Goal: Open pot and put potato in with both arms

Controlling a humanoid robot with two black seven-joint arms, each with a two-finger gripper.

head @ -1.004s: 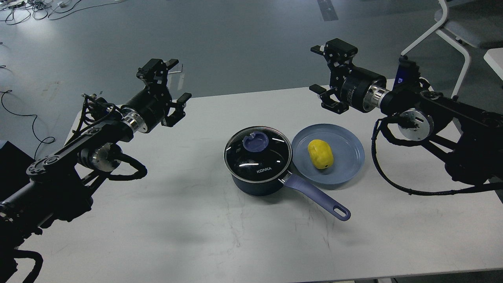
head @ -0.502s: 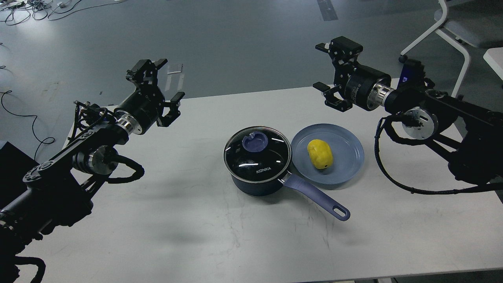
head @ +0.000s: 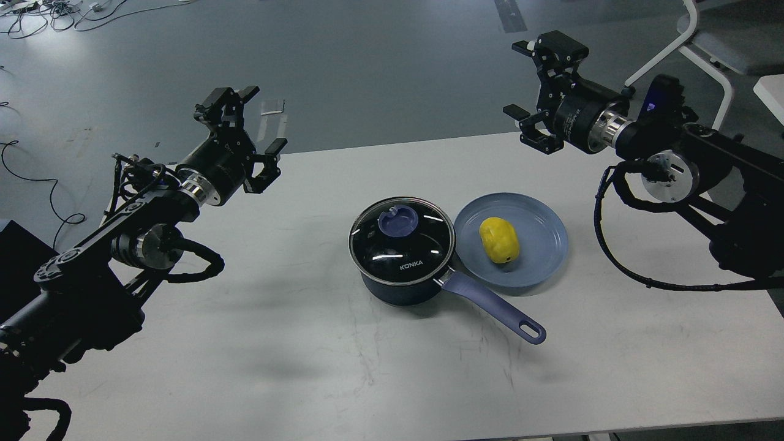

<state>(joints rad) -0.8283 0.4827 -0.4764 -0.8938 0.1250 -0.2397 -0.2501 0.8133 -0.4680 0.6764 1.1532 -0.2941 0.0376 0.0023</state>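
Observation:
The dark navy pot (head: pixel 401 260) stands near the middle of the white table (head: pixel 294 355), its glass lid (head: pixel 402 242) with a blue knob (head: pixel 398 220) on it, its periwinkle handle (head: pixel 496 309) pointing to the front right. The yellow potato (head: pixel 499 240) lies on a light-blue plate (head: pixel 539 257) just right of the pot. My left gripper (head: pixel 260 122) is open and empty, raised far left of the pot. My right gripper (head: pixel 530 82) is open and empty, raised above the table's far edge, behind the plate.
A white chair (head: pixel 710 49) stands on the grey floor at the back right. Cables (head: pixel 37 15) lie on the floor at the back left. A black box (head: pixel 15 257) sits at the left edge.
My right gripper has risen and drawn back to the right, away from the plate. My left gripper has drawn back to the left and a little up. Pot, lid and potato have not moved.

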